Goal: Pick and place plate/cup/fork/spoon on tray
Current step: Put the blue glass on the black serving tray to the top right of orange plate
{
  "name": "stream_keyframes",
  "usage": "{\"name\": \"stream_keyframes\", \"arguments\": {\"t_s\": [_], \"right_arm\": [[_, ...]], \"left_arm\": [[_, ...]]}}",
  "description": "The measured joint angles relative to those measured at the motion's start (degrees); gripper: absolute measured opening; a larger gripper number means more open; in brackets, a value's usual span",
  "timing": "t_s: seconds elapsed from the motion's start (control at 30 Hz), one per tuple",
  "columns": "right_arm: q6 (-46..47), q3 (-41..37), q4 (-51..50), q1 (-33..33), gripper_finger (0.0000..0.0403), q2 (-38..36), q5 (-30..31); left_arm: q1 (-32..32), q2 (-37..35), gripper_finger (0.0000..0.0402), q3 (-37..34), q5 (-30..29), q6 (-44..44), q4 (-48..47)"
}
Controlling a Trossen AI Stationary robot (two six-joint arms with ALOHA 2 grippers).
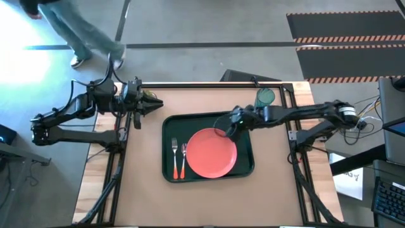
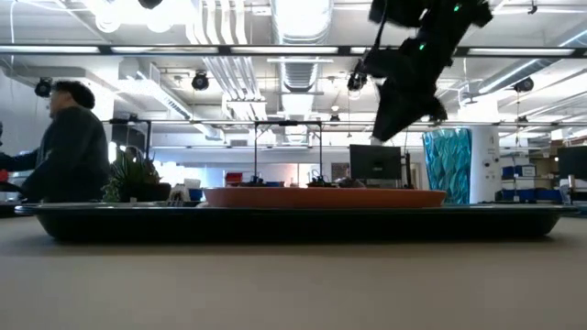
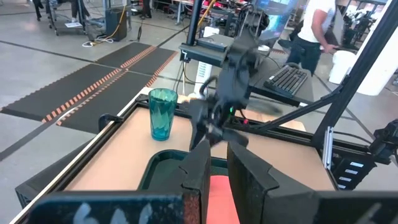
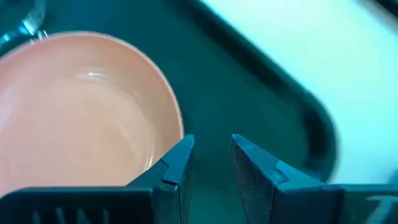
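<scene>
The dark tray (image 1: 169,126) lies mid-table. The salmon plate (image 1: 212,153) lies flat in its right part, and the fork (image 1: 174,157) and spoon (image 1: 183,158) lie side by side in its left part. The teal cup (image 1: 265,97) stands on the table past the tray's far right corner. It also shows in the left wrist view (image 3: 162,114). My right gripper (image 4: 211,155) is open and empty, raised above the plate's far rim (image 4: 168,106), as the low view (image 2: 404,110) shows. My left gripper (image 1: 157,104) hovers off the tray's far left corner, its fingers nearly together and empty.
A small green plant (image 2: 133,179) stands near the left gripper at the table's far left. The black frame rails (image 1: 209,83) run along the table's edges. Bare tabletop (image 1: 209,202) lies on the near side of the tray. A person (image 2: 64,142) walks beyond the far edge.
</scene>
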Motion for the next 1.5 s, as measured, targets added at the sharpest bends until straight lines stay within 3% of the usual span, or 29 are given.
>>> {"name": "stream_keyframes", "arguments": {"t_s": [0.17, 0.33, 0.67, 0.9, 1.1, 1.5], "right_arm": [[0.15, 0.92, -6.54, -3.18, 0.0093, -8.45, 0.11], [0.0, 8.59, -20.39, -6.54, 0.0093, -13.47, 2.22], [-2.51, 21.59, -44.54, -9.99, 0.0093, -12.29, 0.03], [-7.98, 21.94, -46.06, -14.53, 0.0093, -8.42, -6.67], [-15.51, 22.08, -46.17, -22.39, 0.0093, -5.06, -12.15], [-26.42, 22.64, -45.59, -34.65, 0.0093, -1.12, -15.31]], "left_arm": [[0.0, 0.09, 0.0036, 0.0, 0.0, 0.04, 0.0], [0.0, 0.06, 0.0036, -0.04, 0.0, 0.02, 0.0], [0.0, 0.26, 0.0036, -0.07, 0.0, 0.04, -0.02], [0.01, 0.24, 0.0036, -0.07, 0.0, -0.28, 0.0], [0.0, 0.24, 0.0036, -0.07, 0.0, -0.46, 0.0], [0.0, 0.24, 0.0036, -0.07, 0.0, -0.48, 0.0]]}}
